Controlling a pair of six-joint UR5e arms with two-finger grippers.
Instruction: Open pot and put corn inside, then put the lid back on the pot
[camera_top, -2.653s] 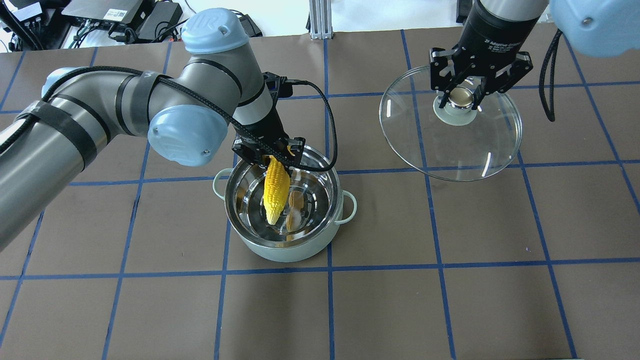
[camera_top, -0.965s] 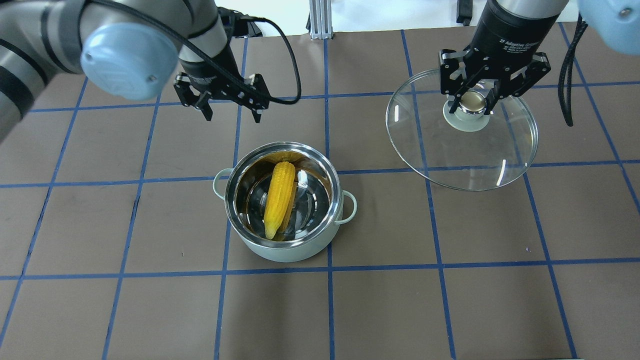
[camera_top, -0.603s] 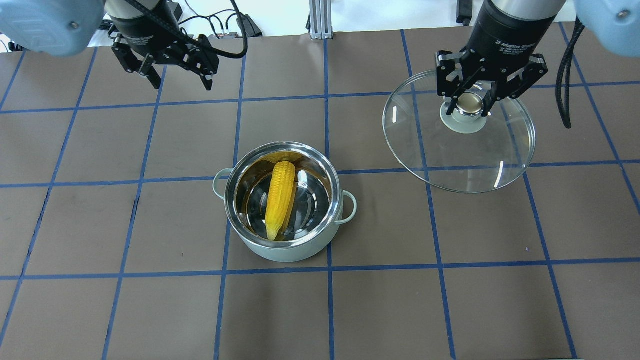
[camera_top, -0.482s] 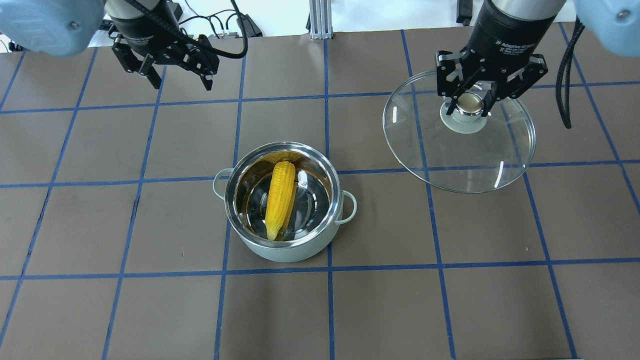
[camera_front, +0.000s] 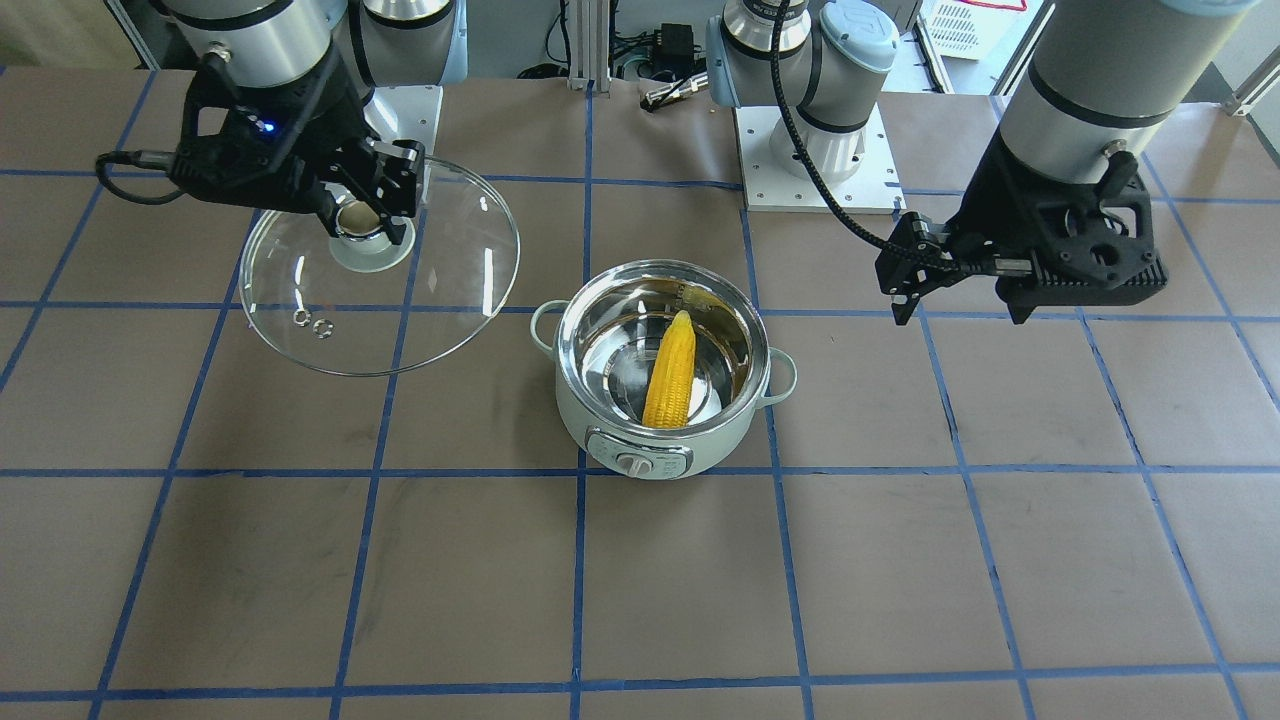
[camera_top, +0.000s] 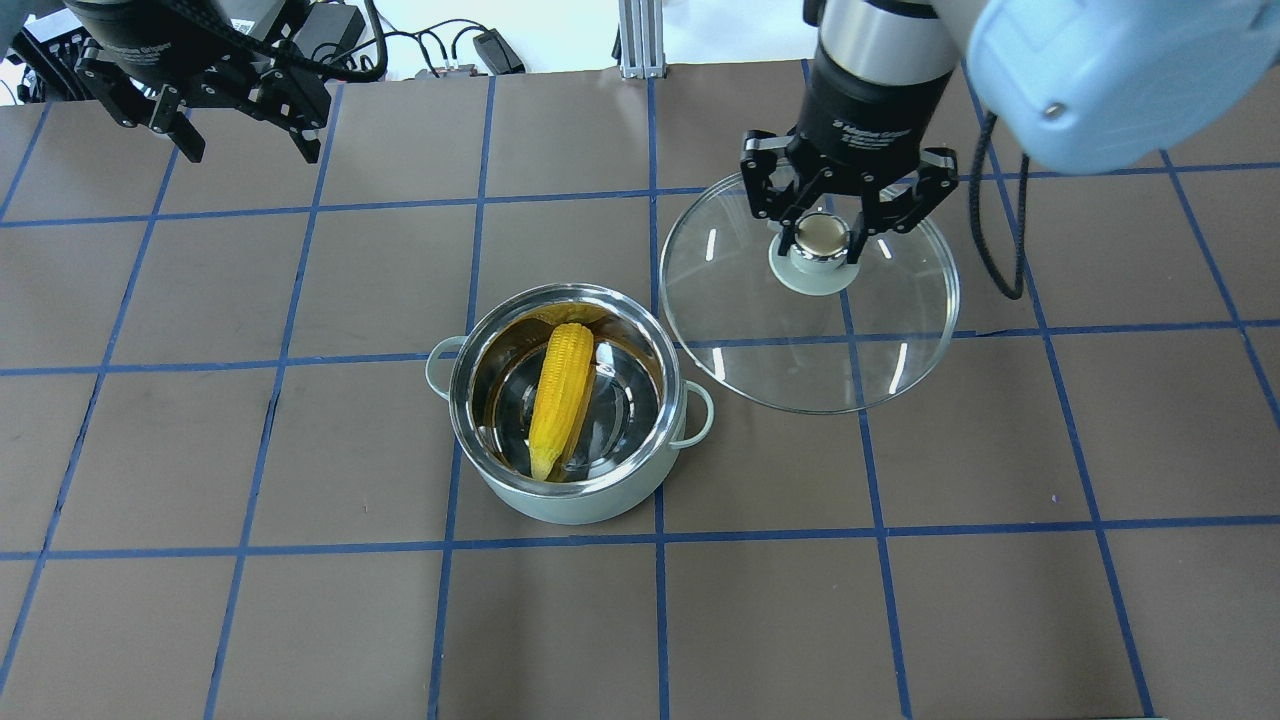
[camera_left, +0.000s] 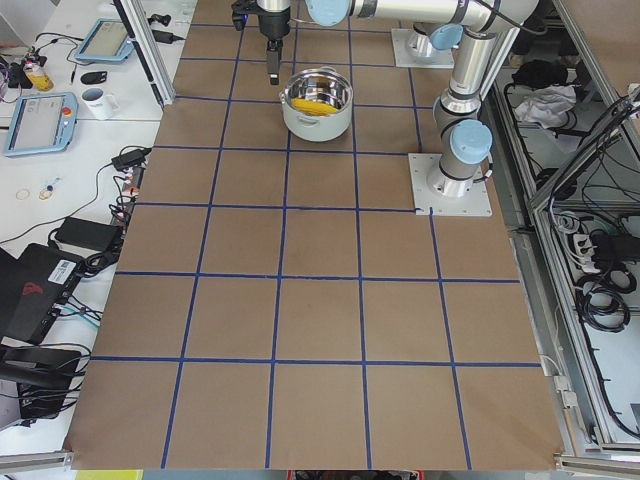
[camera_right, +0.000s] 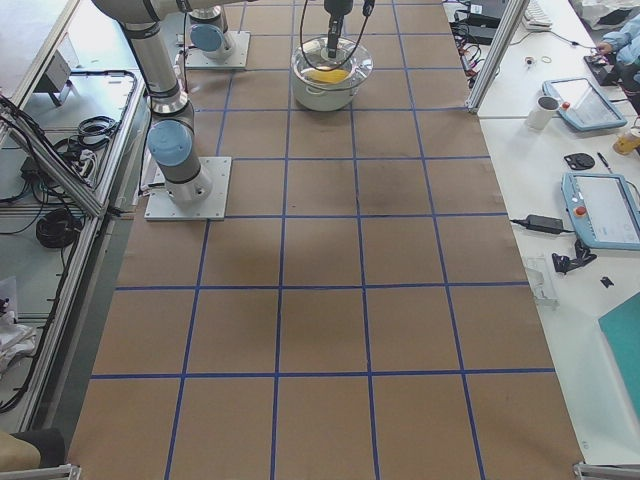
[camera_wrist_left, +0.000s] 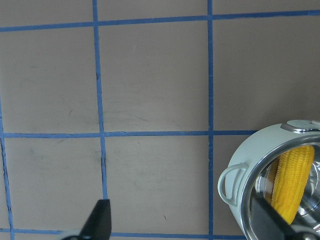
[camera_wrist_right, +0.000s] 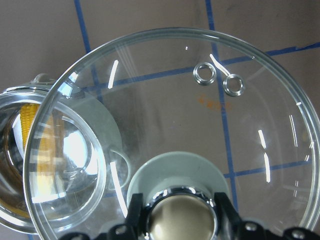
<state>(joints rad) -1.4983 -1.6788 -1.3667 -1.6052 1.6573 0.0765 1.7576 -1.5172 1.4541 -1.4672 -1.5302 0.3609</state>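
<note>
**Corn in the pot, lid in the air: 1 step left**

The corn (camera_top: 560, 395) lies inside the open pot (camera_top: 585, 505), slanted across the steel bowl with its pointed tip toward the robot's side of the rim. The right gripper (camera_top: 822, 235) is clamped on the knob (camera_front: 362, 218) of the glass lid (camera_top: 810, 340). It holds the lid clear of the table (camera_top: 900, 600), just to the pot's right and a little beyond it on the operators' side. In the right wrist view the lid's near edge overlaps the pot's rim, while the lid's 2 vent holes (camera_wrist_right: 205, 74) sit on the side away from the pot. The left gripper (camera_top: 250, 150) hangs well apart from the pot, off to its left and far side, with its fingers spread wide and nothing between them.

By the look of it, opening and loading are done, and closing the pot is the step in hand. The next move calls for carrying the lid sideways until the knob stands over the pot's centre. It then has to come down level so the glass rim seats inside the steel lip all round, and only then can the knob be released. Lowered off-centre, the lid would likely catch 1 edge on the rim and rest tilted.
</note>
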